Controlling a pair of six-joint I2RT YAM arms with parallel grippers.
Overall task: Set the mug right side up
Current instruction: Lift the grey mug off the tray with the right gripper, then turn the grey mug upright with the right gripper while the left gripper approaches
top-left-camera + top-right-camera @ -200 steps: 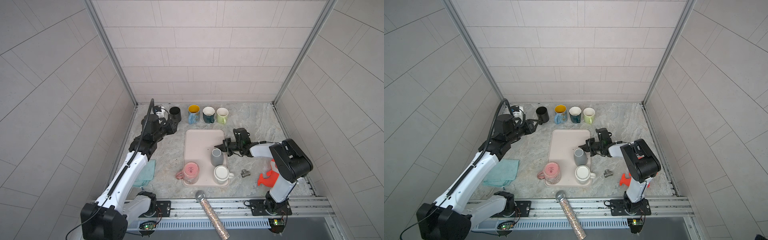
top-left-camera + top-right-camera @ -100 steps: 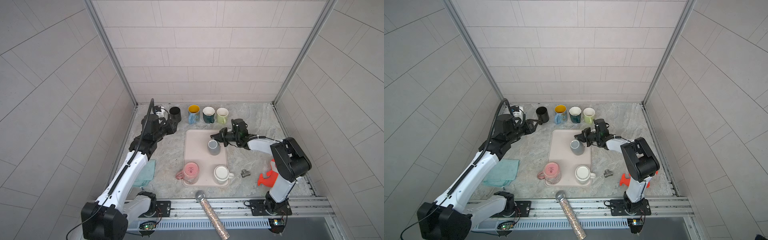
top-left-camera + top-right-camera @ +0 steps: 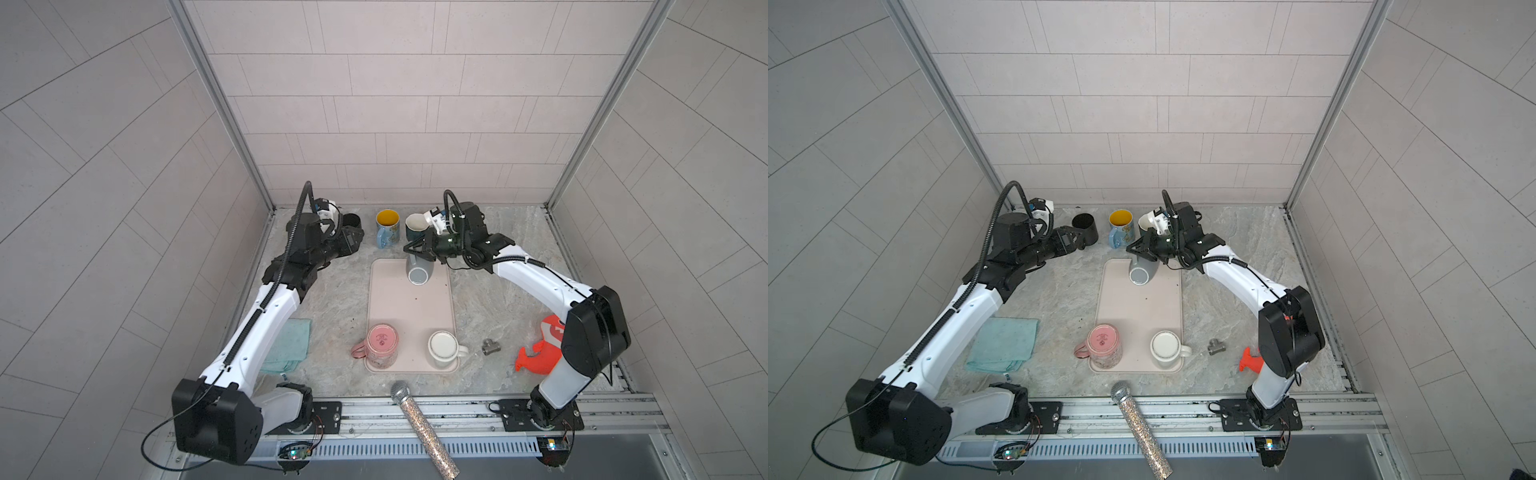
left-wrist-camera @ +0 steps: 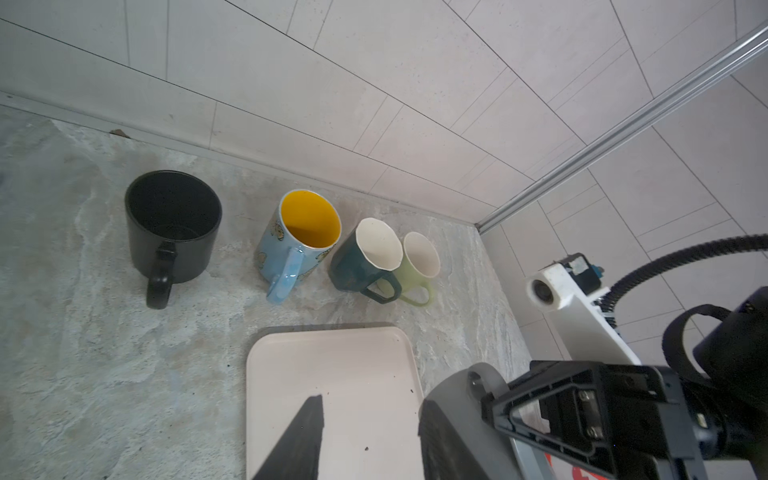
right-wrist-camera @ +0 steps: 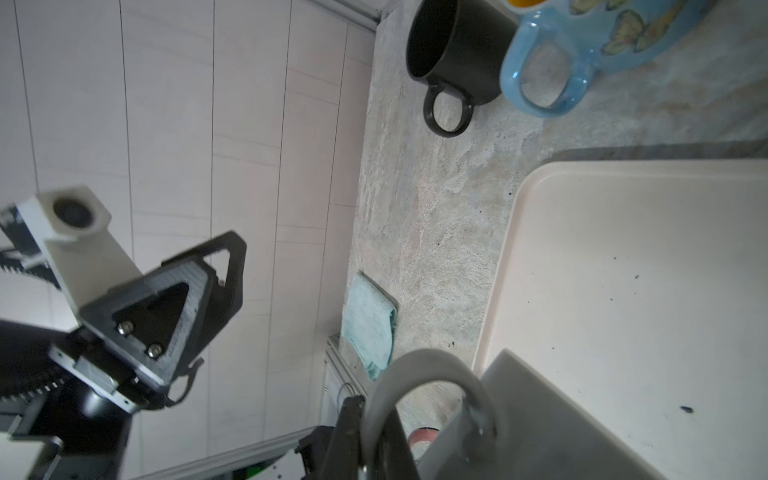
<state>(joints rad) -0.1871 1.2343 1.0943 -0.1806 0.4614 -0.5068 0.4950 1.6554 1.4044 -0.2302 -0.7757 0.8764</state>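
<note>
Grey mug (image 3: 419, 269) hung tilted over the tray's (image 3: 409, 320) far end, upper centre of frame, right hand (image 3: 417, 249) pinching its handle (image 5: 428, 359). Left hand (image 3: 1074, 242) was spread, empty. Rim needed rolling upward before lowering base-first.

Matt grey mug (image 3: 419, 270), smooth plastic tray (image 3: 409, 316)

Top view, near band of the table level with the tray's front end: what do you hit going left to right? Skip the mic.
In a top view: teal cloth → pink mug → white mug → metal fitting → orange toy.
</note>
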